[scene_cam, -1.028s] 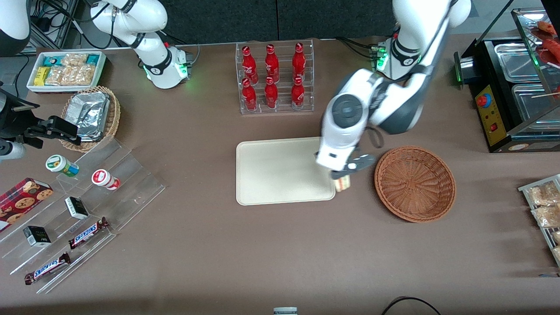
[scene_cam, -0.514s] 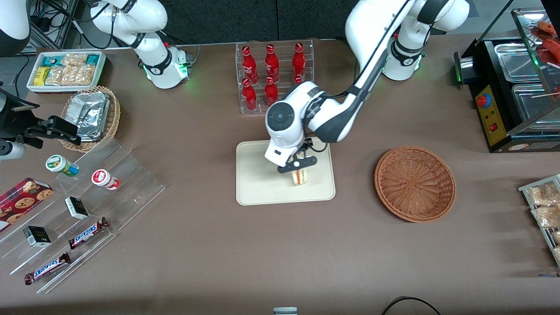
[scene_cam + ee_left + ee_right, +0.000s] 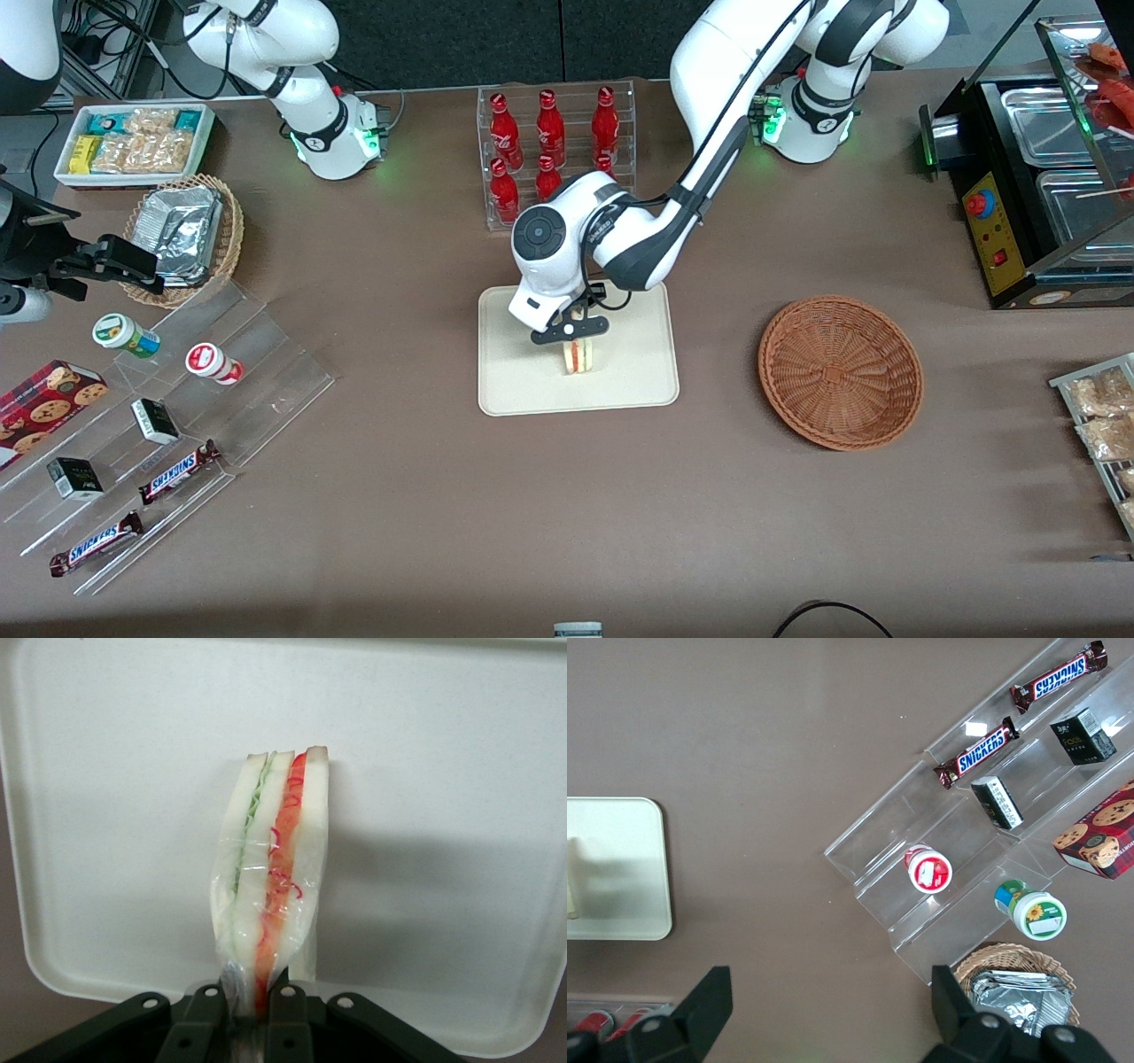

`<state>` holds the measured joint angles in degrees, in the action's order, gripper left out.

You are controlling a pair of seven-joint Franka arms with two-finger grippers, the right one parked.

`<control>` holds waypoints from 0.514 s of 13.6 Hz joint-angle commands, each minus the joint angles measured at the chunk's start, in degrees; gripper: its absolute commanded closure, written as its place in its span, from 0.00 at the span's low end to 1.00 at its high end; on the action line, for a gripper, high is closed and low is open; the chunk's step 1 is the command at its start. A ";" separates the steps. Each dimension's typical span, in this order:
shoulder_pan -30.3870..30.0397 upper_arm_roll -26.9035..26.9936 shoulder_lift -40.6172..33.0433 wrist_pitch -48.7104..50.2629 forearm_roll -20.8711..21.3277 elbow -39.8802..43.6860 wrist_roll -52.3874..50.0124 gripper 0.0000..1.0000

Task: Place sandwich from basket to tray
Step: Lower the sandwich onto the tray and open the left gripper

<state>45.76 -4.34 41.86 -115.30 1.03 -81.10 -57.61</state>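
The hand (image 3: 573,333) hangs over the middle of the cream tray (image 3: 514,381), fingers (image 3: 285,1023) clamped on one end of the sandwich (image 3: 578,355), which points down toward the tray. It is a plastic-wrapped wedge of white bread showing green and red filling. The reddish wicker basket (image 3: 840,371) sits on the bench (image 3: 567,514) toward the working arm's end. A rack of red bottles (image 3: 551,155) stands farther back.
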 commanded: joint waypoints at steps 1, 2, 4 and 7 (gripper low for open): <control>1.00 0.91 2.17 -0.28 0.29 2.18 2.06 0.84; 1.43 0.99 2.44 -0.28 0.29 2.18 2.07 0.82; 1.53 1.08 2.62 -0.28 0.38 2.18 2.50 0.01; 1.26 1.17 1.39 0.68 0.11 2.61 2.33 0.00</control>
<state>46.24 -4.26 43.50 -115.74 1.08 -80.28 -55.77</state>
